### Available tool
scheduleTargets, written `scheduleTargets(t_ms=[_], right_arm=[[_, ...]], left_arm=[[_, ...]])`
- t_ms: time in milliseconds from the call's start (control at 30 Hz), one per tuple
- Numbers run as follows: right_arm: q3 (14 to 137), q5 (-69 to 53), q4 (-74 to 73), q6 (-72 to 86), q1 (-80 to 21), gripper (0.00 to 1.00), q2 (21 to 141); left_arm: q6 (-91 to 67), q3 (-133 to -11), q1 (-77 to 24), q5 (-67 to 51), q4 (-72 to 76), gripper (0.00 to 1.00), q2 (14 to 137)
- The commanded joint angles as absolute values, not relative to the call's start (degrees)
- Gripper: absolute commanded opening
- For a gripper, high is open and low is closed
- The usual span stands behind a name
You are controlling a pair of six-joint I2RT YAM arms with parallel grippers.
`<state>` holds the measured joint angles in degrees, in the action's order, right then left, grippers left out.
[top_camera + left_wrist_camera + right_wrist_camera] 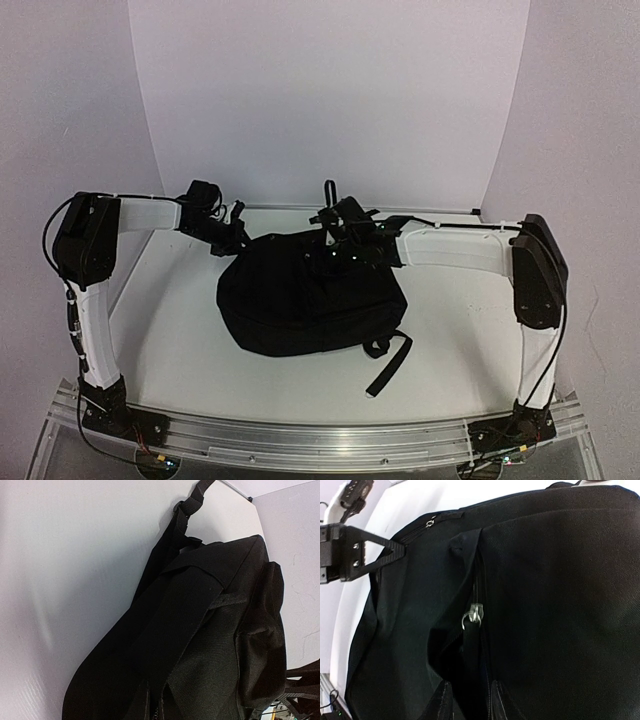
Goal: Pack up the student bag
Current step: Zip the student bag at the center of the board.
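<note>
Top view, backpack [300,300]: lying flat mid-table [180,340], both arms reaching in over it; loose strap [390,365] trailing twd near edge.
Top view, left pincer [232,238]: sitting at bag's far-left corner, touching it; prob. anchoring the fabric so the other arm is pulling against sthg firm.
Top view, right pincer [338,250]: working on bag's far top edge; jaws not readable from here.
Left wrist, bag: filling the frame, shoulder strap [172,545] running off twd far corner of table; own fingertips disappearing into black at btm, can't pick them out.
Right wrist, zip pull [472,615]: hanging free partway along the zip, just ahead of fingers [442,705]; nothing gripping it.
Right wrist, right pincer [470,700]: jaws standing part-open astride the fold beside the zip, holding nothing.
Right wrist, left pincer [402,550]: jaws closed tight, tip biting bag's edge nr the zip's end; looks like it's tensioning the seam so the pull is running straight.
Step (judgement): zip work going on; opening or closing, can't tell. No things to pack showing.
</note>
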<state>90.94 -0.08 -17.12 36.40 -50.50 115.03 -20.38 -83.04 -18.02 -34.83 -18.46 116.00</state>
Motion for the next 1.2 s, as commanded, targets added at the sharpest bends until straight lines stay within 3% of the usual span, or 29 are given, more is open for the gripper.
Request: scheduleTargets(t_ms=[0,467,667,733,833,1167], right_arm=[[95.97,4.13,-18.01,35.55,-50.38,0.25,118.18],[99.95,12.25,-22.53,37.06,-50.39,0.27,124.02],[101.15,9.65,-22.67,35.98,-50.51,0.25,126.30],[102.07,9.08,-22.67,35.20,-50.75,0.22,126.83],[103.39,9.22,-22.68,34.38,-51.20,0.01,127.30],[93.79,7.10,-24.16,36.02,-51.88,0.00,115.83]], left_arm=[[-19.17,-82.42,-18.03,-36.24,-17.23,0.00,112.01],[-18.98,-82.63,-18.02,-35.98,-17.48,0.00,111.87],[-19.13,-82.79,-18.04,-35.92,-17.54,0.00,111.93],[-19.46,-82.79,-18.03,-35.74,-17.44,0.00,112.00],[-20.36,-82.58,-18.00,-34.83,-17.15,0.00,111.93],[-24.85,-82.00,-17.10,-27.61,-16.98,0.00,111.51]])
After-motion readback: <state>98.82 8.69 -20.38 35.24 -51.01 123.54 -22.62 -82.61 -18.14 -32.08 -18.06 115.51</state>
